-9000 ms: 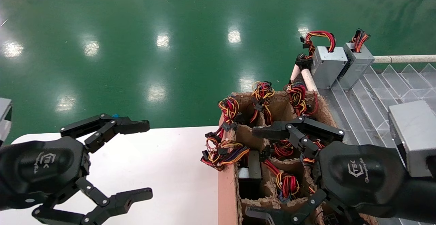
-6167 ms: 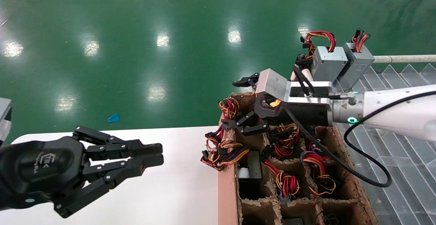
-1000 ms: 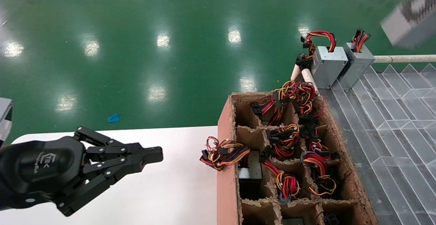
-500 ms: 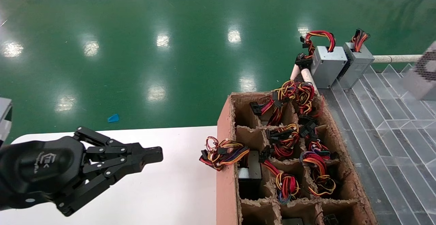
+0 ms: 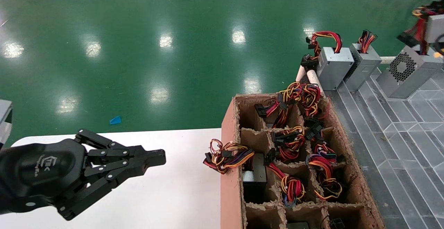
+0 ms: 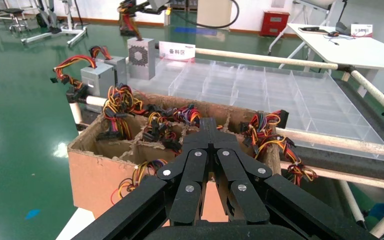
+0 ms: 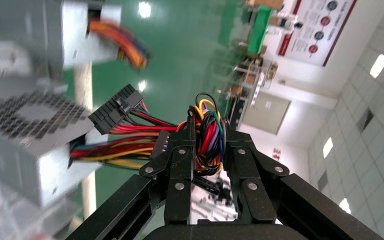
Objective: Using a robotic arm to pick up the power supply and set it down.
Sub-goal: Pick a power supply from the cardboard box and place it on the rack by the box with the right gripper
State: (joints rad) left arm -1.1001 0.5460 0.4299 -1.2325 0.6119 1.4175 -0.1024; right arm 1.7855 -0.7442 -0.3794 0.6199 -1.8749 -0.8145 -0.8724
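Head view vs half a second ago: the power supply [image 5: 407, 72] was a blurred box at the right edge above the tray; now it hangs over the clear divided tray [image 5: 399, 118] at far right, fan grille facing the camera, just beside the two units already standing at the tray's far-left corner; vs a second ago it was higher still, at the top right corner; nine seconds ago the right gripper was low over the cardboard crate [image 5: 230, 173], now only part of that arm shows at the top right edge; the wire bundle [image 7: 207, 137] rises from the supply toward it; right wrist view shows the right gripper [image 7: 209, 135] with both fingers pressed onto that bundle of red, yellow and black wires, supply [image 7: 30, 145] hanging off the other end of the leads; left gripper [image 5: 152, 158] parked over the white table [image 5: 180, 194], fingers together, same pose as half a second ago; left wrist view confirms its tips [image 6: 210, 125] meet. Counts: two supplies on the tray now, a third held above it; crate is a grid of cells, several holding wire bundles, one bundle [image 5: 227, 156] draped over the crate's left wall; far-left cell of the back row is empty.
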